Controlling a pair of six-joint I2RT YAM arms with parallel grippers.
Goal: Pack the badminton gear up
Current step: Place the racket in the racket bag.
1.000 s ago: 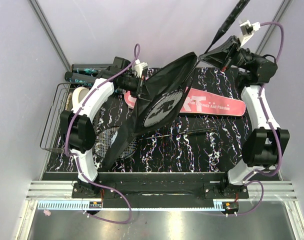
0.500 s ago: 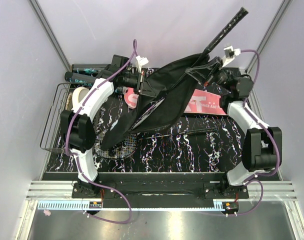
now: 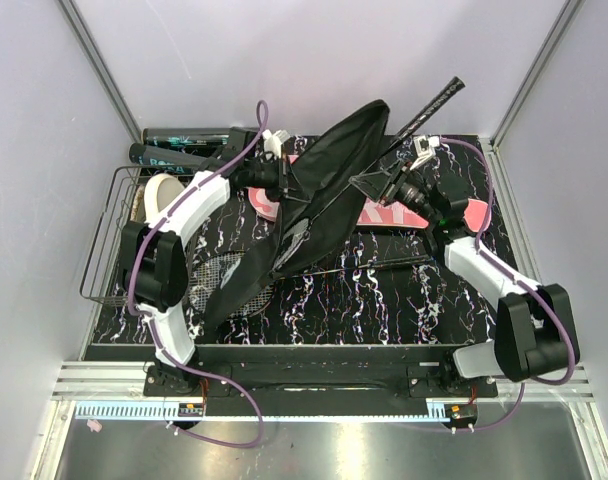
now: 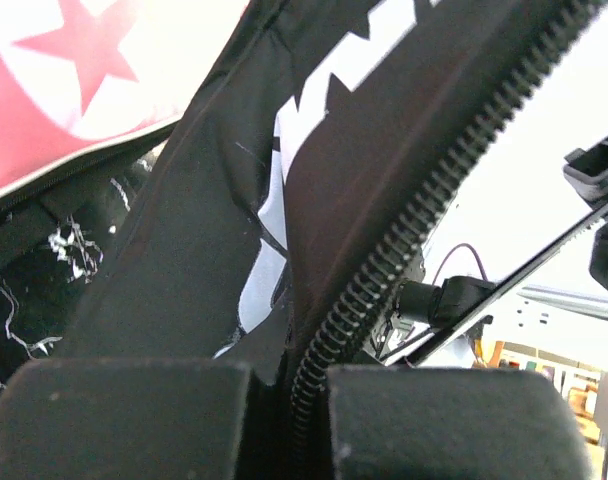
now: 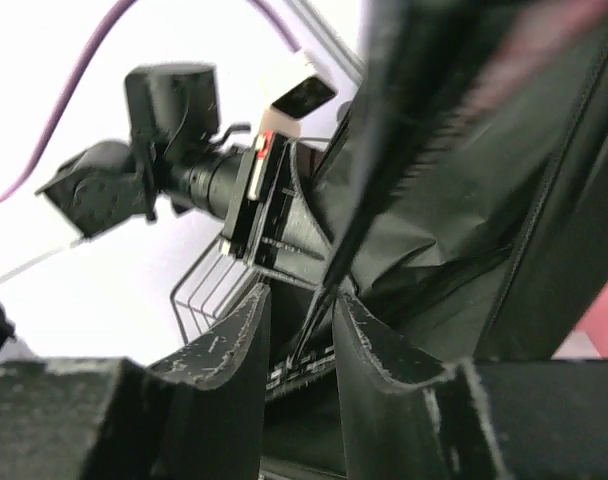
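The left gripper (image 4: pixel 289 400) is clamped shut on the zipper edge of the black bag (image 3: pixel 334 190), holding it off the table at the far left-centre. The right gripper (image 5: pixel 302 300) sits just right of it at the bag's far right side. Its fingers (image 5: pixel 224 350) stand apart, with a thin dark edge running through the gap; whether that edge touches a pad I cannot tell. Between the two grippers the bag hangs raised and slack, and its long lower end droops toward the near left. A black ridged rod (image 3: pixel 436 102) sticks out of the bag's far end, slanting up and right. Beneath the bag the pink case (image 3: pixel 471 213) lies flat across the far part of the table (image 3: pixel 384 300). A racket (image 3: pixel 214 272) lies at the near left, its head partly under the bag and its shaft pointing right. Two dark tubes (image 3: pixel 179 135) lie at the far left edge. Left of the table, a wire basket (image 3: pixel 99 250) holds a cream disc (image 3: pixel 162 192).
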